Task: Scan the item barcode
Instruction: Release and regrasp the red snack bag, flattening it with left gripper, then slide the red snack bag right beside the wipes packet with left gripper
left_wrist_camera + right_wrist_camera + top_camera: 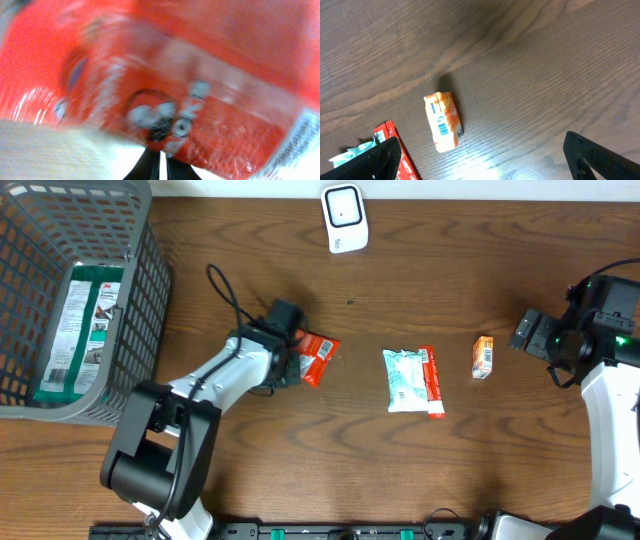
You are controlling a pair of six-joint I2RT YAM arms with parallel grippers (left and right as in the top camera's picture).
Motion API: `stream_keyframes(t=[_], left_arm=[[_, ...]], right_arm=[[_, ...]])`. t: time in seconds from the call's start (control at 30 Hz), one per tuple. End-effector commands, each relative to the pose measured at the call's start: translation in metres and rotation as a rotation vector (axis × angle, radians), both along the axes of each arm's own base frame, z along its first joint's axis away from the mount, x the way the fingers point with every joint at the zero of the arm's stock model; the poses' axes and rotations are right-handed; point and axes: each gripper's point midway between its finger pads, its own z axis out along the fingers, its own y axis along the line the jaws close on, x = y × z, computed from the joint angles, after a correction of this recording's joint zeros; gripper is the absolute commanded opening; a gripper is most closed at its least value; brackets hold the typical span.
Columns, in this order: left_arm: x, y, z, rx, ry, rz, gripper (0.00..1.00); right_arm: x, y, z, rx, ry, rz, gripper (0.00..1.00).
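Note:
A red snack packet [320, 358] sits left of the table's centre, pinched at its edge by my left gripper [297, 358]. In the left wrist view the blurred red packet [200, 75] fills most of the frame, and the left gripper [163, 152] is shut on its lower edge. The white barcode scanner [343, 218] stands at the back, apart from the packet. My right gripper [528, 335] hangs open at the right, beside a small orange packet [483, 356]. In the right wrist view that orange packet [444, 121] lies barcode up, ahead of the wide-open right gripper [482, 165].
A grey wire basket [130, 290] holding a green-and-white package [82, 330] stands at the far left. A white-and-green packet [406, 380] and a red stick pack [433, 382] lie mid-table. The left arm's black cable [228, 295] loops behind it.

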Motion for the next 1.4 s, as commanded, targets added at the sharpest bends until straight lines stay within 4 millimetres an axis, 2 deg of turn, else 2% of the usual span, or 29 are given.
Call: stream_keyframes(t=[0.0, 0.33, 0.4, 0.53, 0.63, 0.97, 1.2, 1.37], left_arm=[[0.014, 0.015, 0.0, 0.022, -0.043, 0.043, 0.12], [0.046, 0.031, 0.009, 0.019, -0.147, -0.002, 0.14], [0.058, 0.04, 0.026, 0.011, -0.174, 0.031, 0.14], [0.082, 0.04, 0.069, -0.041, -0.278, 0.053, 0.14], [0.089, 0.034, 0.084, -0.072, -0.33, 0.061, 0.15], [0.07, 0.009, 0.069, -0.078, -0.286, 0.01, 0.17], [0.075, -0.007, 0.074, -0.097, -0.326, -0.023, 0.17], [0.074, -0.015, 0.075, -0.103, -0.332, -0.041, 0.36]], right_arm=[[0.001, -0.002, 0.004, 0.002, -0.011, -0.017, 0.99], [0.001, -0.002, 0.004, 0.002, -0.011, -0.017, 0.99], [0.001, -0.002, 0.004, 0.002, -0.011, -0.018, 0.99], [0.001, -0.002, 0.004, 0.002, -0.011, -0.018, 0.99], [0.001, -0.002, 0.004, 0.002, -0.011, -0.018, 0.99], [0.001, -0.002, 0.004, 0.002, -0.011, -0.018, 0.99], [0.001, -0.002, 0.004, 0.002, -0.011, -0.017, 0.99], [0.001, -0.002, 0.004, 0.002, -0.011, -0.017, 0.99]])
